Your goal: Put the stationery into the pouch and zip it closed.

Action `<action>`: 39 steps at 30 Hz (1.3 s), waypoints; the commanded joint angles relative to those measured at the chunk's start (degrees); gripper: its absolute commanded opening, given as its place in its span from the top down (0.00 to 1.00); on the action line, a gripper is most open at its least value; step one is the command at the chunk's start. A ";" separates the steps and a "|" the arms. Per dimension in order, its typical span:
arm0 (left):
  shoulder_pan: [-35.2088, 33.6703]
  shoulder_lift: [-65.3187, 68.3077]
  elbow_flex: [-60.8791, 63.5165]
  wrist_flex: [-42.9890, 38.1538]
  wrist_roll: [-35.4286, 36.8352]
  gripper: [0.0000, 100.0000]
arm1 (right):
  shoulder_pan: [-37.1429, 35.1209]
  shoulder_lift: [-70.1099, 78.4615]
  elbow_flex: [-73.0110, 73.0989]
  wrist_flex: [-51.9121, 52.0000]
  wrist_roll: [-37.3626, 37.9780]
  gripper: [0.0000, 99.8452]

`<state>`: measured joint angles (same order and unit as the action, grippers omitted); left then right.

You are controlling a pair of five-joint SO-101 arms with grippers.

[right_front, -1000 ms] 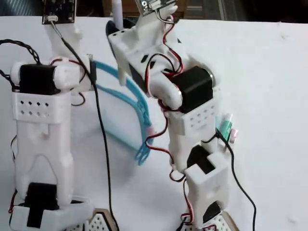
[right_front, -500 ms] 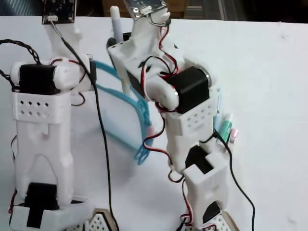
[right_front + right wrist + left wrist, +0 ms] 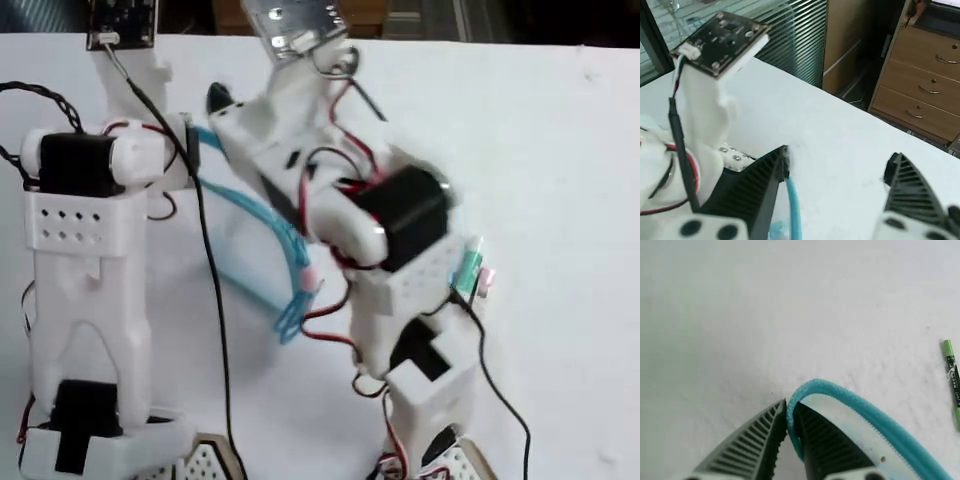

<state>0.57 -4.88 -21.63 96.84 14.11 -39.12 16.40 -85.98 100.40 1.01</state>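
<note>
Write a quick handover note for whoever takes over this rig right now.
Left end effector: shut on the rim of the clear, turquoise-edged zip pouch, mouth open.
Right end effector: open, empty, above the pouch rim.
On the table: green marker pen; teal and pink pens beside the right arm.
Pouch contents unclear.
Left to do: load those, zip the pouch closed.

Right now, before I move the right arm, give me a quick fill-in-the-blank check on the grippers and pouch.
1. The left gripper is ____ on the pouch's blue edge.
2. The right gripper is ____ and holds nothing.
3. In the left wrist view, a ____ pen lies on the table, outside the pouch.

Missing words: shut; open; green.
</note>
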 commanded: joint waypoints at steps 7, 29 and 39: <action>-0.22 3.91 0.44 2.02 0.09 0.98 | 25.63 -4.09 8.70 0.92 0.53 0.69; -0.13 3.91 0.44 1.49 0.09 0.98 | 34.07 25.36 42.99 -10.51 23.12 0.69; -0.22 3.91 0.44 1.49 0.09 0.98 | 32.84 43.30 31.03 -18.33 23.38 0.89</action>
<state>0.57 -4.88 -21.63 96.84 14.11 -6.86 56.66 -50.20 83.52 24.22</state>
